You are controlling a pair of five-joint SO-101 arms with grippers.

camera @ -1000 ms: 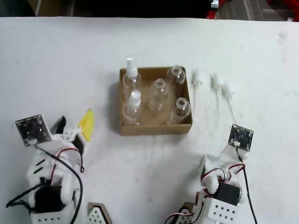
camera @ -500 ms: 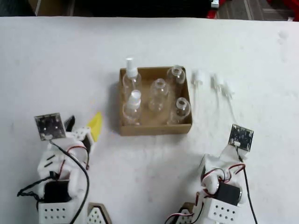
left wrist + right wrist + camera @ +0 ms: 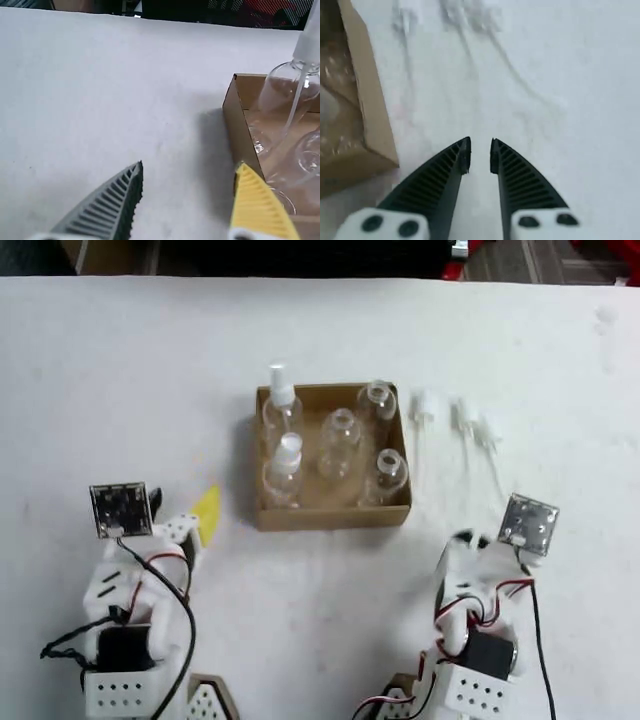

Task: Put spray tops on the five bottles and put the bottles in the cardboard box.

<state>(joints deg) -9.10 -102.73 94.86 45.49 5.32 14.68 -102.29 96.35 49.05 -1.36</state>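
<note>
Midway across the white table (image 3: 150, 360) sits the shallow brown cardboard box (image 3: 330, 515), with five clear plastic bottles standing upright inside it. The two on its left side, one far (image 3: 281, 410) and one near (image 3: 283, 475), wear white spray tops. The middle bottle (image 3: 341, 435), the far-right bottle (image 3: 377, 400) and the near-right bottle (image 3: 387, 472) have bare necks. Just right of the box, three loose white spray tops (image 3: 423, 405) (image 3: 466, 415) (image 3: 489, 430) lie on the table with thin tubes trailing toward the near side.

At the near left, the left gripper (image 3: 189, 170), with one yellow and one grey finger, is spread wide and holds nothing, close to the box's near-left corner. At the near right, the right gripper (image 3: 478, 150) has its black fingers drawn almost together, a narrow slit between the tips, and grips nothing.
</note>
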